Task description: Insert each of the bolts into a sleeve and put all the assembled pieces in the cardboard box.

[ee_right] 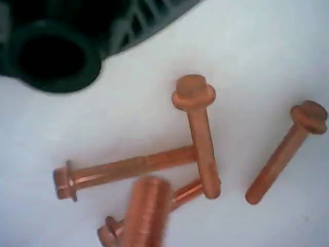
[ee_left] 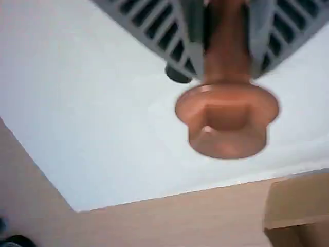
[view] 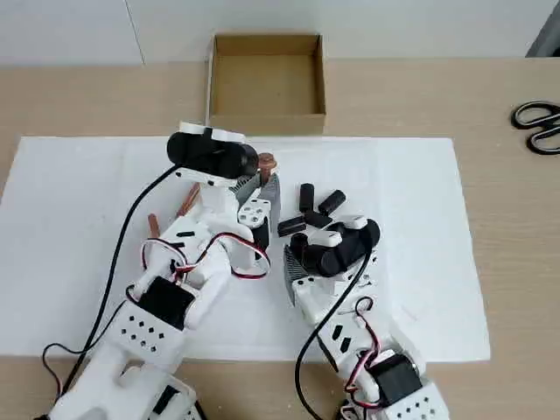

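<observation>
My left gripper (view: pixel 265 178) is shut on a copper bolt (view: pixel 267 162) and holds it above the white paper, its flanged head (ee_left: pixel 226 121) pointing toward the cardboard box (view: pixel 266 122). The grey fingers (ee_left: pixel 149 25) clamp the shank. My right gripper (view: pixel 294 255) sits just to the right of it, shut on a black sleeve (ee_right: pixel 51 57) whose open bore faces the camera. Several loose bolts (ee_right: pixel 198 136) lie crossed on the paper beyond the sleeve. Loose black sleeves (view: pixel 317 206) are piled between the two grippers.
A white paper sheet (view: pixel 79 201) covers the middle of the wooden table (view: pixel 490 96). Two more bolts (view: pixel 187 201) lie left of the left arm. Scissors (view: pixel 538 127) rest at the far right edge. The box stands open behind the paper, and its corner (ee_left: pixel 298 206) is close to the held bolt.
</observation>
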